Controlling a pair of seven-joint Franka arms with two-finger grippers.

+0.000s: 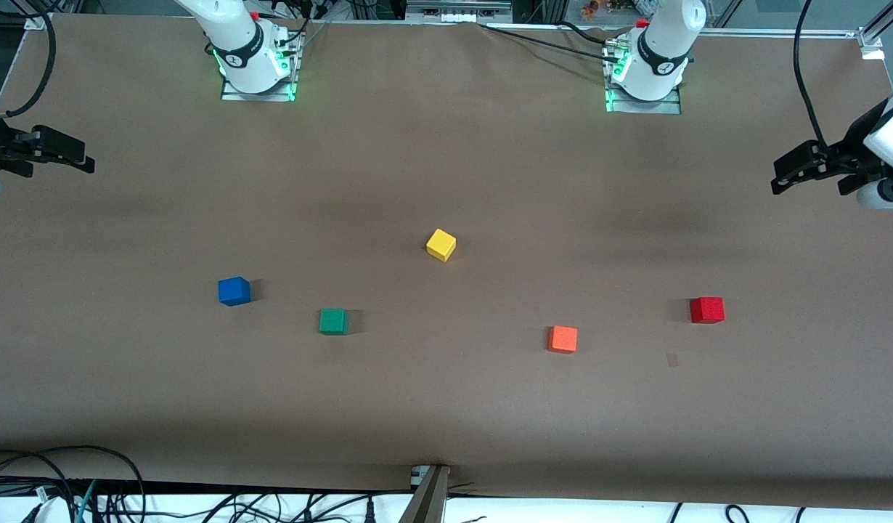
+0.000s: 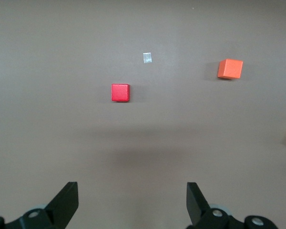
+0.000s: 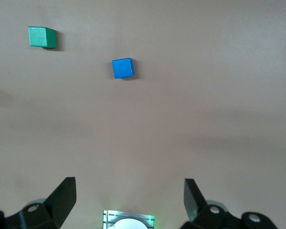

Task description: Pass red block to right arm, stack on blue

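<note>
A brown table [image 1: 446, 407] stretches between two white robot arms, both drawn back to its ends with nothing in their grasp, a starting posture that leaves the work surface open to view. The left arm [image 1: 889, 138] hangs over the table's edge at its own end, its left gripper [image 1: 784, 178] spread wide and empty; seen from its wrist, the two black fingers [image 2: 66, 202] stand well apart above bare table, with the red block in plain sight ahead. The right arm's right gripper [image 1: 80, 156] hovers over the table at the other end, its fingers [image 3: 64, 198] likewise spread and holding nothing.

Five small cubes lie scattered and well apart, none stacked. Taking the yellow block [image 1: 441, 244] at the centre as the marker, the red block [image 1: 707, 309] sits toward the left arm's end and nearer the front camera, likely out of the right arm's easy reach, which would explain the handover the job calls for. The orange block [image 1: 563, 339] lies between yellow and red, nearer the camera still. The blue block [image 1: 234, 290] rests toward the right arm's end, the green block [image 1: 333, 321] between it and yellow. A tiny pale patch [image 1: 672, 359] marks the table just beside the red block. By the look of it, no step has begun.
</note>
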